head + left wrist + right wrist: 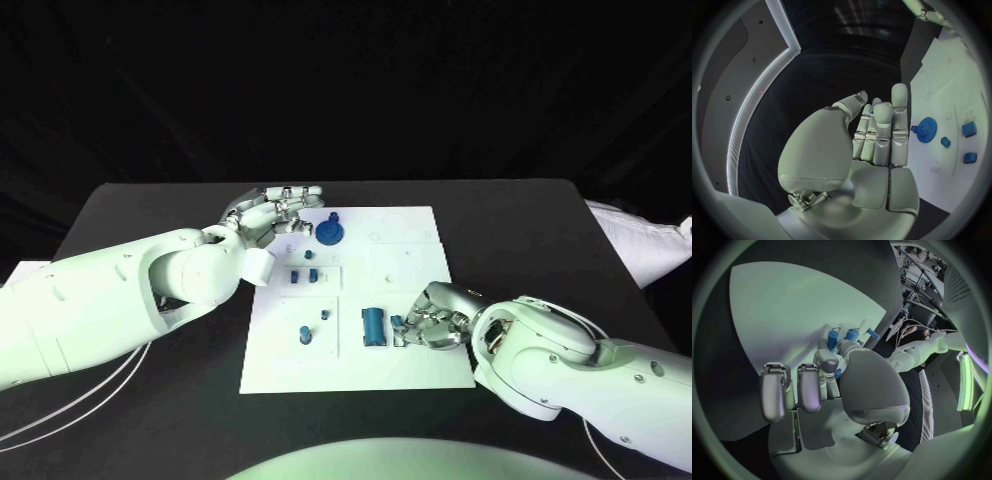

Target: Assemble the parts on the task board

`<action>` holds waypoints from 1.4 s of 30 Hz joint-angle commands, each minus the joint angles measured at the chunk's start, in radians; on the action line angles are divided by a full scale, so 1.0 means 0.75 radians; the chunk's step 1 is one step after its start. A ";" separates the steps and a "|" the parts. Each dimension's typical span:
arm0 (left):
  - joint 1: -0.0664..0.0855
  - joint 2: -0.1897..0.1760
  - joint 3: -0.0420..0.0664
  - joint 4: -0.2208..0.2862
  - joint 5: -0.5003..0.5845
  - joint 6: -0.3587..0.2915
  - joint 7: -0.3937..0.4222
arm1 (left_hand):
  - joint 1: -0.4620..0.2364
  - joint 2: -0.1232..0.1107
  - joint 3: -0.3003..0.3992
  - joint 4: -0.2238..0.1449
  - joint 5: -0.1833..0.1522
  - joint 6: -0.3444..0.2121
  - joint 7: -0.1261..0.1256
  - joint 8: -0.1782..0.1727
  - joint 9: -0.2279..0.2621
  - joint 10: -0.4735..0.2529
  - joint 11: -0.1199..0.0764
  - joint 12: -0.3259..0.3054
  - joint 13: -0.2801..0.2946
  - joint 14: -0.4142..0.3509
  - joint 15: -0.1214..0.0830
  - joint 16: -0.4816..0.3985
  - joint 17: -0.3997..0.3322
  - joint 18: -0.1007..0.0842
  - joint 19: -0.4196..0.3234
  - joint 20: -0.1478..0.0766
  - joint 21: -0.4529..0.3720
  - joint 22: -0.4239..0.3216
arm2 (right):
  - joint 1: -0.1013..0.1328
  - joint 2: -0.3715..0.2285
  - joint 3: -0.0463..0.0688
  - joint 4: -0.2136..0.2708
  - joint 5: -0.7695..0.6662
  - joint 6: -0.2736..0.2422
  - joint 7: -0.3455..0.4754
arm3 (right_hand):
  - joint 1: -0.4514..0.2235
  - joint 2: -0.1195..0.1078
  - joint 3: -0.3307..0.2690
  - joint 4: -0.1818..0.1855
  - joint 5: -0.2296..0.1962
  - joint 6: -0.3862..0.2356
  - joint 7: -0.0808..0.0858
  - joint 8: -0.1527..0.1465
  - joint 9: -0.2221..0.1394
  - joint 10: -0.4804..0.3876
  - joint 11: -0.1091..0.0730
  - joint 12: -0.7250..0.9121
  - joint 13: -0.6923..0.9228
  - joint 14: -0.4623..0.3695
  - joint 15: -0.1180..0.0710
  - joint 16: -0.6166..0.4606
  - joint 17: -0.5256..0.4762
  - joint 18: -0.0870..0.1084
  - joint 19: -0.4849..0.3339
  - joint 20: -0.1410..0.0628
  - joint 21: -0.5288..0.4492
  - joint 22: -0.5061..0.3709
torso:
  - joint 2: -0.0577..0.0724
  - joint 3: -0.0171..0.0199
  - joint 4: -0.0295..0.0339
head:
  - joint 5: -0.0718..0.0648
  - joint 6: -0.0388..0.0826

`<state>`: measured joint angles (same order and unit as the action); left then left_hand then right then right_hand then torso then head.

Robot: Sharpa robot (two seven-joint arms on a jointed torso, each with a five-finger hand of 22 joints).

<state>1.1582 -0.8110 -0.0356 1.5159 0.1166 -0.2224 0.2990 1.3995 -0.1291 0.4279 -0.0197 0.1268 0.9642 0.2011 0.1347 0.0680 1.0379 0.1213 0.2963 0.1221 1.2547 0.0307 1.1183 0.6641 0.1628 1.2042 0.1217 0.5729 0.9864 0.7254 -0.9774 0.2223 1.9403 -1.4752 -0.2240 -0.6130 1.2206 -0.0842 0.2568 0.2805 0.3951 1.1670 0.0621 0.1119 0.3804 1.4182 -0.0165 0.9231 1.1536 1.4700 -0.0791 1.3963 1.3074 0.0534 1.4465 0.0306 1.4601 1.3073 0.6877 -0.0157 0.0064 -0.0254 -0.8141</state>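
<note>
White left hand (270,214), fingers straight and together, empty, at white task board's (404,225) far-left corner beside blue gear (332,235); small blue parts (303,276) mid-board; right hand (433,318) pinching blue piece (398,322) beside blue cylinder (374,325).

Black table (173,205), white task board (404,365) lying at its middle

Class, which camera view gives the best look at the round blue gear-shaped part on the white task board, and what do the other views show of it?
The left wrist view: the round blue gear-shaped part lies unobstructed on the white task board, its toothed rim visible beside the left hand's fingertips. The head view shows it small, near that hand. In the right wrist view I cannot pick it out.
</note>
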 commanded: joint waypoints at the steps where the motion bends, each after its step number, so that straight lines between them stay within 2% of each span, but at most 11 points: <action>1: 0.001 0.003 0.001 0.003 -0.005 0.028 0.002 | -0.015 0.002 -0.005 -0.001 -0.003 -0.011 -0.002 0.007 0.002 -0.013 0.001 0.003 0.001 -0.006 0.001 0.005 -0.002 0.025 0.001 0.009 -0.006 -0.001 | -0.003 0.007 -0.003 0.002 -0.007 0.033 -0.003 | -0.024 -0.003 -0.011 0.006 0.007 0.006 -0.001 0.001 0.002 0.009 0.000 -0.005 -0.002 0.081 -0.001 0.008 0.064 -0.009 0.010 0.003 0.009 0.105 | 0.000 -0.0004 0.0016 | -0.003 -0.001; 6: 0.001 0.004 0.001 0.002 -0.005 0.030 0.000 | -0.015 0.002 -0.005 -0.001 -0.003 -0.011 -0.002 0.007 0.002 -0.013 0.001 0.003 0.001 -0.006 0.001 0.005 -0.002 0.025 0.001 0.009 -0.006 -0.001 | -0.003 0.010 -0.003 0.003 -0.007 0.032 -0.002 | -0.079 0.005 -0.058 0.011 0.056 0.010 -0.002 0.001 0.006 0.012 0.000 -0.009 -0.004 0.081 -0.001 0.011 0.068 -0.010 0.011 0.002 0.009 0.107 | -0.001 0.0000 0.0016 | -0.004 0.000; 10: 0.001 0.004 0.001 0.001 -0.005 0.032 -0.003 | -0.015 0.002 -0.005 -0.001 -0.003 -0.011 -0.002 0.007 0.002 -0.013 0.001 0.003 0.001 -0.006 0.001 0.005 -0.002 0.025 0.001 0.009 -0.006 -0.001 | -0.003 0.011 -0.003 0.005 -0.010 0.029 0.000 | -0.132 0.003 -0.112 0.013 0.062 0.014 -0.003 0.001 0.009 0.014 -0.001 -0.012 -0.005 0.082 -0.001 0.013 0.070 -0.010 0.011 0.002 0.010 0.108 | 0.000 -0.0008 0.0026 | -0.006 0.000; 13: 0.001 0.003 0.001 0.001 -0.005 0.032 -0.004 | -0.015 0.002 -0.005 -0.001 -0.003 -0.011 -0.002 0.007 0.002 -0.013 0.001 0.003 0.001 -0.006 0.001 0.005 -0.002 0.025 0.001 0.009 -0.006 -0.001 | -0.003 0.010 -0.003 0.009 -0.014 0.024 0.001 | -0.171 0.006 -0.160 0.013 0.028 0.016 -0.006 0.000 0.012 0.016 -0.003 -0.011 -0.005 0.082 -0.003 0.014 0.072 -0.010 0.012 0.001 0.010 0.110 | 0.000 -0.0004 0.0024 | -0.005 -0.002; 19: 0.001 0.000 0.001 0.001 -0.005 0.033 -0.007 | -0.017 0.004 -0.007 0.000 -0.004 -0.013 -0.002 0.009 0.002 -0.017 0.001 0.007 0.001 -0.006 0.002 0.006 -0.004 0.025 0.001 0.010 -0.008 -0.002 | -0.005 -0.003 -0.003 0.024 -0.032 0.008 0.004 | -0.234 0.019 -0.256 0.015 -0.081 0.019 -0.009 -0.002 0.018 0.018 -0.005 -0.013 -0.005 0.082 -0.005 0.016 0.075 -0.010 0.013 -0.001 0.011 0.111 | 0.000 -0.0005 0.0018 | -0.003 -0.003; 29: 0.001 -0.003 0.001 0.002 -0.005 0.034 -0.009 | -0.016 0.004 -0.008 0.000 -0.003 -0.014 -0.002 0.009 0.002 -0.018 0.001 0.007 0.001 -0.007 0.002 0.005 -0.005 0.025 0.001 0.010 -0.008 -0.002 | -0.007 -0.022 -0.003 0.041 -0.050 -0.001 0.007 | -0.241 0.023 -0.281 0.014 -0.096 0.020 -0.009 -0.002 0.020 0.019 -0.005 -0.013 -0.005 0.083 -0.005 0.017 0.076 -0.011 0.014 -0.001 0.012 0.114 | -0.001 -0.0001 0.0026 | -0.003 -0.004; 31: 0.001 -0.003 0.001 0.002 -0.006 0.034 -0.009 | -0.016 0.004 -0.008 0.000 -0.003 -0.014 -0.002 0.009 0.002 -0.018 0.001 0.007 0.001 -0.007 0.002 0.005 -0.005 0.025 0.001 0.010 -0.008 -0.002 | -0.007 -0.025 -0.002 0.040 -0.052 0.000 0.008 | -0.224 0.028 -0.286 0.009 -0.092 0.020 -0.010 -0.002 0.021 0.019 -0.006 -0.011 -0.004 0.083 -0.005 0.017 0.077 -0.011 0.015 -0.001 0.012 0.114 | 0.000 -0.0009 0.0032 | -0.004 -0.003; 33: 0.001 -0.003 0.001 0.002 -0.006 0.035 -0.009 | -0.016 0.004 -0.008 0.000 -0.003 -0.014 -0.002 0.009 0.002 -0.018 0.001 0.007 0.001 -0.007 0.002 0.005 -0.005 0.025 0.001 0.010 -0.008 -0.002 | -0.008 -0.025 -0.002 0.036 -0.054 0.003 0.010 | -0.156 0.028 -0.289 -0.017 -0.096 0.018 -0.010 -0.004 0.023 0.018 -0.006 -0.014 -0.004 0.082 -0.006 0.017 0.077 -0.011 0.015 -0.002 0.012 0.115 | 0.000 -0.0011 0.0031 | -0.005 -0.003; 38: 0.001 -0.003 0.001 0.002 -0.006 0.035 -0.009 | -0.016 0.004 -0.008 0.000 -0.003 -0.014 -0.002 0.009 0.002 -0.018 0.001 0.007 0.001 -0.007 0.002 0.005 -0.005 0.025 0.001 0.010 -0.008 -0.002 | -0.008 -0.022 -0.002 0.029 -0.058 0.001 0.015 | -0.049 0.032 -0.300 -0.056 -0.143 0.016 -0.008 -0.007 0.026 0.015 -0.005 -0.014 -0.002 0.081 -0.005 0.012 0.072 -0.011 0.014 -0.002 0.011 0.114 | 0.000 -0.0008 0.0050 | -0.008 -0.001; 39: 0.001 -0.003 0.001 0.002 -0.006 0.035 -0.009 | -0.016 0.004 -0.008 0.000 -0.003 -0.014 -0.002 0.009 0.002 -0.018 0.001 0.007 0.001 -0.007 0.002 0.005 -0.005 0.025 0.001 0.010 -0.008 -0.002 | -0.008 -0.020 -0.002 0.027 -0.064 0.000 0.016 | 0.000 0.025 -0.299 -0.086 -0.179 0.015 -0.008 -0.008 0.027 0.012 -0.006 -0.016 -0.003 0.081 -0.006 0.010 0.070 -0.010 0.012 -0.002 0.010 0.113 | -0.001 -0.0007 0.0046 | -0.010 0.000; 42: 0.001 -0.002 0.001 0.001 -0.007 0.035 -0.009 | -0.016 0.004 -0.008 0.000 -0.003 -0.014 -0.002 0.009 0.002 -0.018 0.001 0.007 0.001 -0.007 0.002 0.005 -0.005 0.025 0.001 0.010 -0.008 -0.002 | -0.008 -0.016 -0.002 0.021 -0.070 -0.003 0.017 | 0.069 0.029 -0.291 -0.124 -0.260 0.014 -0.007 -0.010 0.028 0.008 -0.006 -0.021 -0.005 0.080 -0.007 0.006 0.066 -0.010 0.010 -0.002 0.007 0.110 | -0.002 -0.0017 0.0048 | -0.011 0.000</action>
<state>1.1581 -0.8141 -0.0357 1.5154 0.1158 -0.2156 0.2887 1.3957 -0.1252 0.4279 -0.0197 0.1268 0.9606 0.1975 0.1384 0.0679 1.0291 0.1230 0.2962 0.1218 1.2547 0.0307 1.1183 0.6610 0.1628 1.2042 0.1217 0.5729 0.9857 0.7210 -0.9914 0.2208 1.9582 -1.5047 -0.2239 -0.6111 1.2566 -0.0638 0.0362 0.1962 0.2192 1.1763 0.0526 0.1103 0.4001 1.4255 -0.0237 0.9139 1.1503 1.4700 -0.0789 1.4041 1.3080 0.0534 1.4501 0.0269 1.4640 1.3079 0.6876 -0.0162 0.0095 -0.0318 -0.8143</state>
